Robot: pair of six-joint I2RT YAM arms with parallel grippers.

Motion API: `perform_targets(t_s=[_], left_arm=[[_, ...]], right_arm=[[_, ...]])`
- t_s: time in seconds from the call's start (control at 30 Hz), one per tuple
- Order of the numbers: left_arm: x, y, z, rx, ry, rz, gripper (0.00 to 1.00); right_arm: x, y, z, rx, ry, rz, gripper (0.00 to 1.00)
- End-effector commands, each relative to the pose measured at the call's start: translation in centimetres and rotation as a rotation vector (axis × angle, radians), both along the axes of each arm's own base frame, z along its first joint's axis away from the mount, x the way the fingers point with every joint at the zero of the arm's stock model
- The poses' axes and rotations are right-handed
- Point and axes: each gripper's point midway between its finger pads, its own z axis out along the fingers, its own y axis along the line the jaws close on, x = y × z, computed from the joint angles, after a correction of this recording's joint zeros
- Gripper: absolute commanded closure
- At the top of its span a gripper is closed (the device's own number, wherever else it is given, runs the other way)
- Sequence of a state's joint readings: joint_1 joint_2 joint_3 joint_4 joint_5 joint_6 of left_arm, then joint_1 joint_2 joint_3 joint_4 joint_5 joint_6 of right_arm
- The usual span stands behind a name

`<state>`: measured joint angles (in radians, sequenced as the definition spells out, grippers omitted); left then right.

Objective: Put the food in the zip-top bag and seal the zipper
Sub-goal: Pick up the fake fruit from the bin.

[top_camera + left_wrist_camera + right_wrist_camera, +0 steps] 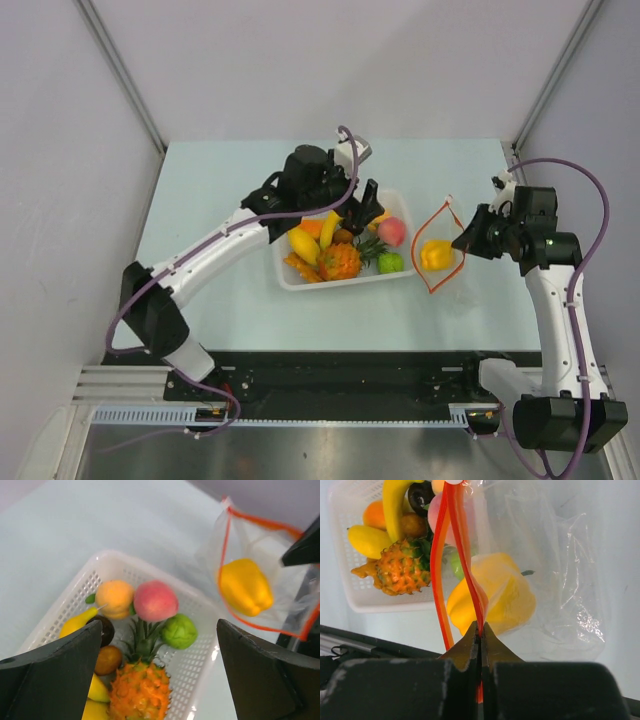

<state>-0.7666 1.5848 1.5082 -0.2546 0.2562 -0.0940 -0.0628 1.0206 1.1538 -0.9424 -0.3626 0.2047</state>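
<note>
The left gripper [159, 625] has its fingers spread wide with nothing between them; it hangs above the white basket [116, 560]. Below and between the fingers lie the pineapple [140, 692], a pink peach [155, 600] and a green fruit [179, 631]; an orange fruit [115, 597] sits beyond the left finger's tip; other food lies in the same basket. The right gripper [480, 626] has its fingers closed tight on the zipper [456, 540], pinching one red-orange strip near the middle of its length; the second strip bows away to the left of the fingertips, so the mouth stands open. The zip-top bag [560, 580] extends ahead of the fingers; a yellow fruit [495, 595] lies inside it, just beyond the tips.
</note>
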Motion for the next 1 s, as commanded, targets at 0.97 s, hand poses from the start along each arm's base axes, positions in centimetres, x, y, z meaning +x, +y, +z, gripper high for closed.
perform_targets(t_s=[0.97], left_arm=[[4.5,-8.4,-15.2,0.346,-0.161,-0.249,0.07]], right_arm=[[-1.4,2.2,2.1,0.215,0.016,0.097,1.00]])
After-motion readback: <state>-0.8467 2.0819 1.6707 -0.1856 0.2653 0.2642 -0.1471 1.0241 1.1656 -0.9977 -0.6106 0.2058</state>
